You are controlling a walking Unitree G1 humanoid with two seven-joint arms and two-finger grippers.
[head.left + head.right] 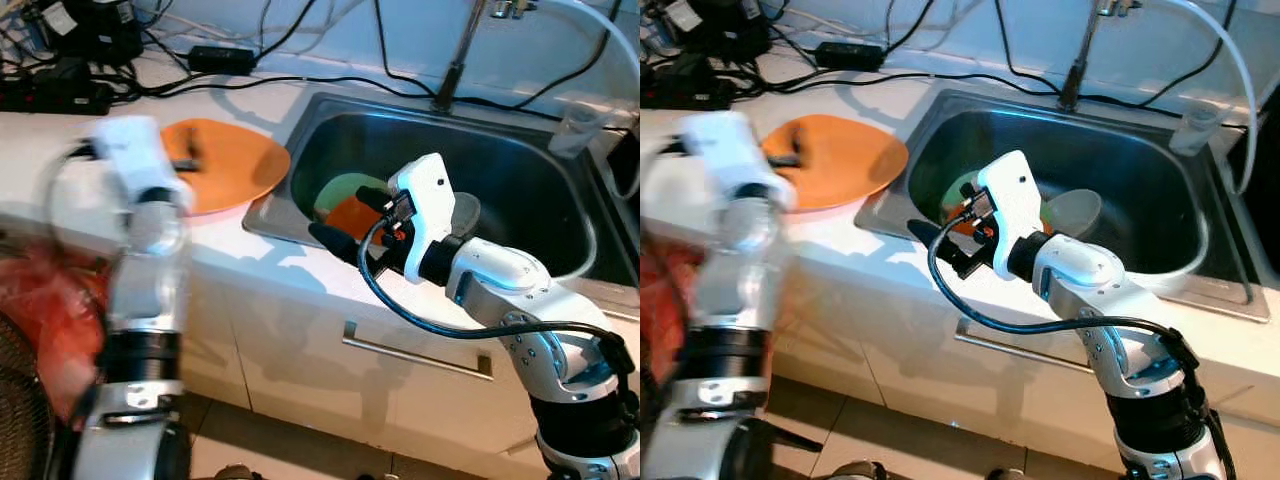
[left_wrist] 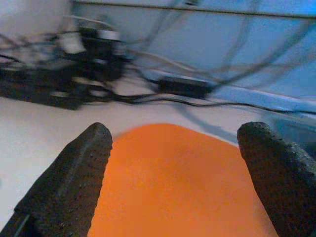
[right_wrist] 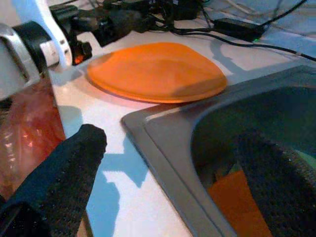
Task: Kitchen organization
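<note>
The left gripper (image 2: 173, 197), fingers spread wide and empty, is hovering over the orange plate (image 1: 225, 165) lying on the counter (image 1: 60, 150) beside the sink (image 1: 520, 170). The right gripper (image 3: 168, 187), likewise open and empty, is reaching over the sink's near rim; grasping likely comes next.

I see the plate (image 1: 222, 163) on the tabletop (image 1: 60, 190), left of the sink (image 1: 520, 175); cables (image 1: 150, 70) lie behind it.
</note>
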